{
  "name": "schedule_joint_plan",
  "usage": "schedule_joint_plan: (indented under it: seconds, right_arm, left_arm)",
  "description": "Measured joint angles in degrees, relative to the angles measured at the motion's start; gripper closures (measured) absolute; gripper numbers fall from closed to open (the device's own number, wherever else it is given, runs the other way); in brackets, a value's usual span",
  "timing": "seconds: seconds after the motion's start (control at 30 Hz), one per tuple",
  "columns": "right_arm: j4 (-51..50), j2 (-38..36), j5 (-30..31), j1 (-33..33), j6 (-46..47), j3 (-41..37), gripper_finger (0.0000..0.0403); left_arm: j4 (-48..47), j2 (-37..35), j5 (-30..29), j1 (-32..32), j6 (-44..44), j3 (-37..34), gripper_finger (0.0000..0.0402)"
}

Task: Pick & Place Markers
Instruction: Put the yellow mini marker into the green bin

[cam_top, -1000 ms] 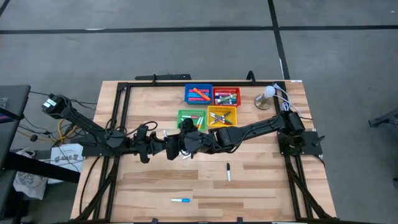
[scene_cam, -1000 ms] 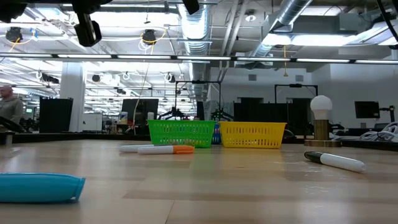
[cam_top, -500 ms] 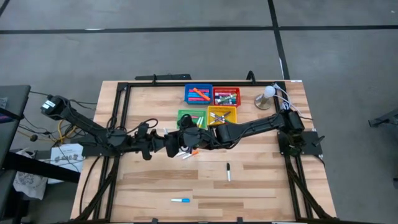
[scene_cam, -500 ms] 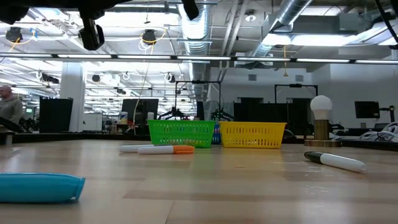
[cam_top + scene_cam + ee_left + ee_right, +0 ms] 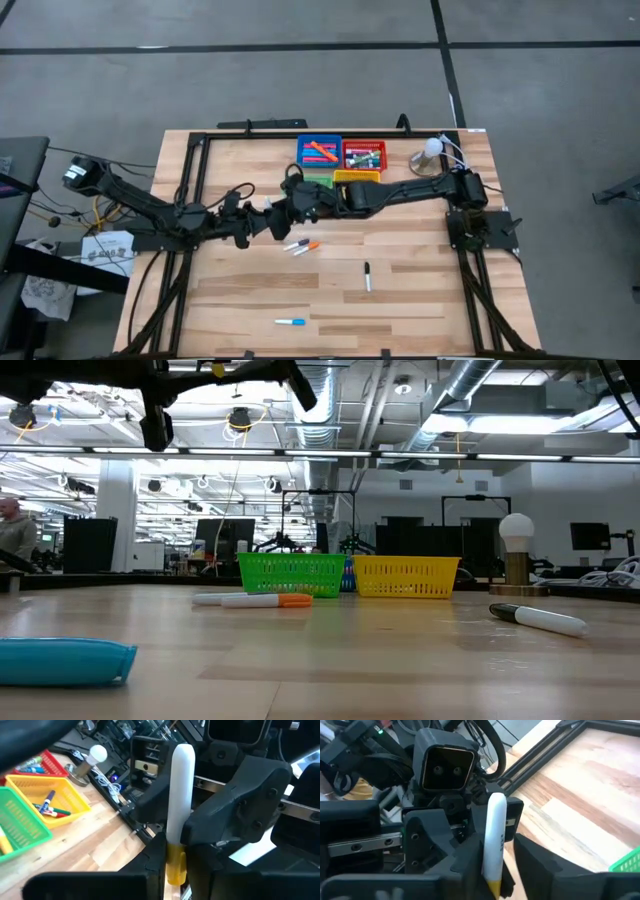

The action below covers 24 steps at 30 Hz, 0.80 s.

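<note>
the bench (image 5: 420, 290) carries my two arms stretched in from its left and right edges, meeting a little left of its middle, toward the back edge. a second ago we met lower down, nearer the bench's centre. since then both wrists have drawn back toward the trays, and my right arm now lies over the yellow tray (image 5: 405, 577), with the green tray (image 5: 290, 575) beside it. that move uncovered two loose markers on the bench, one of them the orange-capped marker (image 5: 313, 243).

my left gripper (image 5: 176, 859) is pressed together on the white marker (image 5: 180, 795), pinching it near its yellow end. my right gripper (image 5: 495, 857) sits around the same marker, but its jaws have been parting and a gap shows on one side. i judge this a handover to the left arm, with the right about to let go.

the white marker hangs clear above the bench, just left of the green tray. its long axis stands close to upright, yellow end down, rounded white end up.
</note>
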Motion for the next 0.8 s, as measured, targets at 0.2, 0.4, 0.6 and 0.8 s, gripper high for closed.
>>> schedule_joint_plan:
  seconds: [0.2, 0.4, 0.6, 0.8]
  right_arm:
    - [-0.23, -0.38, -6.24, -2.29, -4.03, 0.0, 0.0231]
    - [-2.8, -3.11, -10.67, -3.55, -9.76, -0.09, 0.0197]
    - [-6.28, -5.21, -11.24, -5.07, -12.76, -0.15, 0.0183]
    - [-12.87, -7.54, -8.39, -7.04, -11.05, -0.15, 0.0183]
  left_arm:
    - [0.01, -0.02, 0.84, 1.39, 0.0, 0.0, 0.0346]
    - [0.14, -0.09, -0.81, 2.61, -1.74, 0.13, 0.0346]
    - [-0.23, -0.78, -1.21, 4.0, -1.88, 0.24, 0.0345]
    - [-0.56, -0.79, -0.42, 6.89, -2.18, 0.24, 0.0345]
